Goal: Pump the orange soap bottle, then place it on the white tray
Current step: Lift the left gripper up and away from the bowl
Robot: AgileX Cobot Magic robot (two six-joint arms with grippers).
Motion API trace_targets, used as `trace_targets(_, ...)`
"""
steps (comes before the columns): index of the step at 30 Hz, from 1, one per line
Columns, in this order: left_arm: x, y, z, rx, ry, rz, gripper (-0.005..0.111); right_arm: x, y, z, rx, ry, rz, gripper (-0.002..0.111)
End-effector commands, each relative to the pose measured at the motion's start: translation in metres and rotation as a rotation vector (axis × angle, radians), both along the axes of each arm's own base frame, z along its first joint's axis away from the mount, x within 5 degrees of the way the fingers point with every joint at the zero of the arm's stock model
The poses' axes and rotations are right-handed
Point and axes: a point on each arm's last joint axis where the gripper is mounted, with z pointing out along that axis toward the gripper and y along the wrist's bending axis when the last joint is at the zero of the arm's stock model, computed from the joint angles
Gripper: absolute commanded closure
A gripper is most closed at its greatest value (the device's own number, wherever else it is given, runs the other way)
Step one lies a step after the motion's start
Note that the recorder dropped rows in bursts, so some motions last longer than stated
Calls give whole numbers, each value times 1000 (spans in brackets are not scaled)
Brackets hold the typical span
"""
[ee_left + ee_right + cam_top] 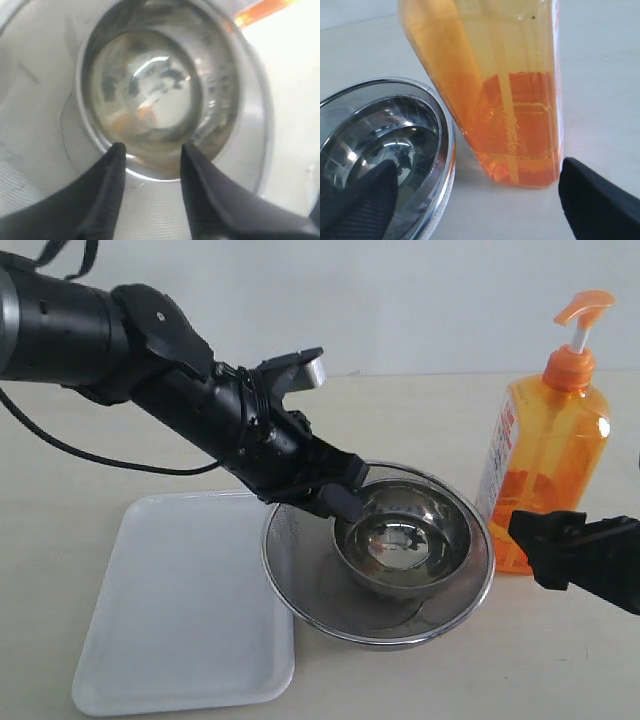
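The orange soap bottle stands upright at the right of the table, its pump head raised on a white stem. In the right wrist view the bottle fills the middle. My right gripper is open, low in front of the bottle's base, and holds nothing. Its fingertips sit wide apart in the right wrist view, short of the bottle. The white tray lies flat at the front left with nothing on it. My left gripper is open over the left rim of a steel bowl, its fingers apart.
A round steel mesh strainer sits between tray and bottle, overlapping the tray's right edge. A steel bowl rests inside it. The strainer rim lies close to the bottle's base. A black cable hangs from my left arm above the table at the left.
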Motion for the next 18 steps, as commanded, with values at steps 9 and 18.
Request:
trace_targets(9, -28, 7, 74, -134, -87, -34, 72, 0, -1, 1, -5, -22, 5, 30)
trace_targets(18, -42, 9, 80, -131, -28, -126, 72, -1, -1, 0, -42, -19, 22, 30)
